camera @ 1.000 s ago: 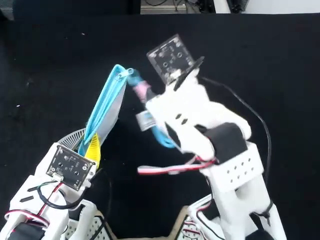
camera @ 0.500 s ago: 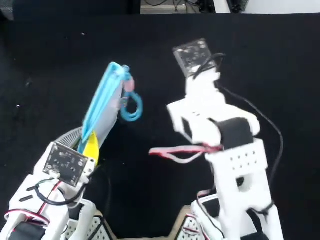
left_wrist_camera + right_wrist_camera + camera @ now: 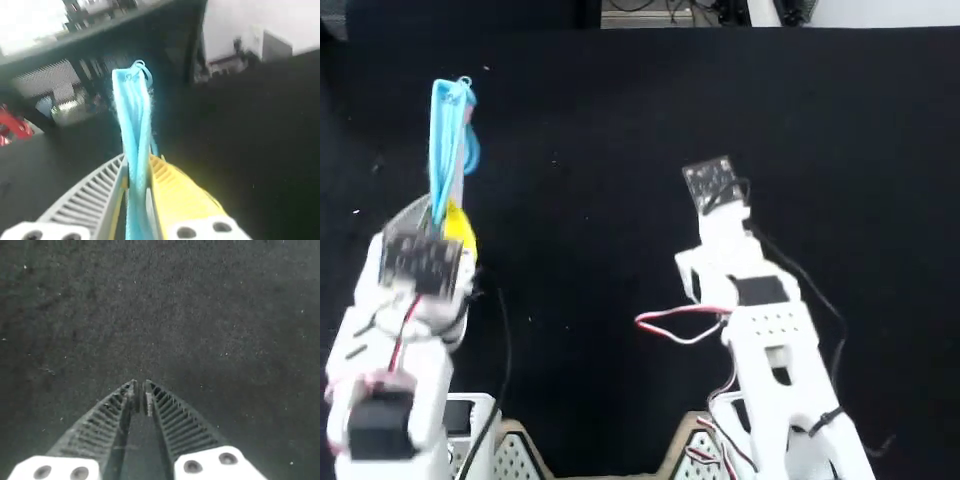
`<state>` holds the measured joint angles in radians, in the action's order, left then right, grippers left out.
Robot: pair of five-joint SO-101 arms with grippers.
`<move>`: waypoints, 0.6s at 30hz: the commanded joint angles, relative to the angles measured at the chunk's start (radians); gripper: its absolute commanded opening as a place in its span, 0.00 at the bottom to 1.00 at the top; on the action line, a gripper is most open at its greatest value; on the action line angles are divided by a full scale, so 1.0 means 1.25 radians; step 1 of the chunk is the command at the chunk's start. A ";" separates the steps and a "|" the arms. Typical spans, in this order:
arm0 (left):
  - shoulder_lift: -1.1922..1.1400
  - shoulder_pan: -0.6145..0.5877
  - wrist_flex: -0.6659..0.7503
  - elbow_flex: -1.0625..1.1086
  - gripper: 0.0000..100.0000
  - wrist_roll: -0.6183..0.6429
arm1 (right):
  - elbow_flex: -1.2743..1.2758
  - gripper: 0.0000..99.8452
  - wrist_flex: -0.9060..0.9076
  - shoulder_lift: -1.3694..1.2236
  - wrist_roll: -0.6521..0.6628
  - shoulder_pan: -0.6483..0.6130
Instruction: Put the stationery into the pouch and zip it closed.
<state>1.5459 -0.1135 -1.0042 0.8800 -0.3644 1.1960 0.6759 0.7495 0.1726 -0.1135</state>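
Left gripper (image 3: 137, 172) is clamped on the lower end of the blue pouch (image 3: 134, 115), its grey finger (image 3: 95, 192) on one face and its yellow finger (image 3: 175, 192) on the other, with only the thickness of the fabric between them. In the high view this gripper (image 3: 445, 215) sits toward 9 o'clock on the black table (image 3: 820, 130). The pouch (image 3: 447, 130) stands out from it toward 12 o'clock, seen edge-on as a narrow blue strip. It is lifted in the grip, and I cannot tell whether any part of it touches the cloth.

At the pouch's far end, at 12 o'clock from the fingers, a small zip pull (image 3: 141, 66) sticks out. A blue loop (image 3: 471, 155) hangs just beside the strip on its 3 o'clock side. The two long edges of the pouch lie pressed together, but I cannot tell whether the zip is drawn all the way.

Right gripper (image 3: 140, 395) has its ribbed fingers (image 3: 172, 422) brought together until the tips almost meet, with a hairline gap between them and nothing held there. It points at bare black cloth (image 3: 200, 300). In the high view the right arm (image 3: 760, 320) stands at 3 o'clock from the left gripper and well apart from the pouch. Its wrist camera board (image 3: 713, 185) points toward 12 o'clock, and a red and white cable (image 3: 670, 322) loops out toward 9 o'clock.
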 commanded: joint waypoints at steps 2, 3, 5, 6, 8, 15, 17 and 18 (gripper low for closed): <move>-0.239 -0.003 0.118 -0.109 0.03 -0.017 | 0.053 0.01 -0.102 0.040 0.002 0.012; -0.284 0.006 0.130 -0.120 0.03 -0.006 | 0.061 0.01 -0.110 0.042 0.002 0.012; -0.363 0.042 0.144 -0.139 0.03 0.048 | 0.066 0.01 -0.120 0.045 0.005 0.012; -0.399 0.062 0.146 -0.148 0.03 0.072 | 0.067 0.01 -0.119 0.045 0.005 0.012; -0.471 0.116 0.149 -0.163 0.03 0.103 | 0.067 0.01 -0.119 0.045 0.005 0.012; -0.624 0.219 0.198 -0.181 0.03 0.173 | 0.068 0.01 -0.120 0.044 0.002 0.041; -0.632 0.240 0.214 -0.177 0.03 0.195 | 0.067 0.01 -0.120 0.045 0.002 0.049; -0.631 0.253 0.217 -0.176 0.03 0.201 | 0.067 0.01 -0.120 0.045 0.002 0.050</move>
<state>0.7925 0.1672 -0.7572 0.6682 -0.1711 1.2789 0.5455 0.7725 0.1726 -0.0721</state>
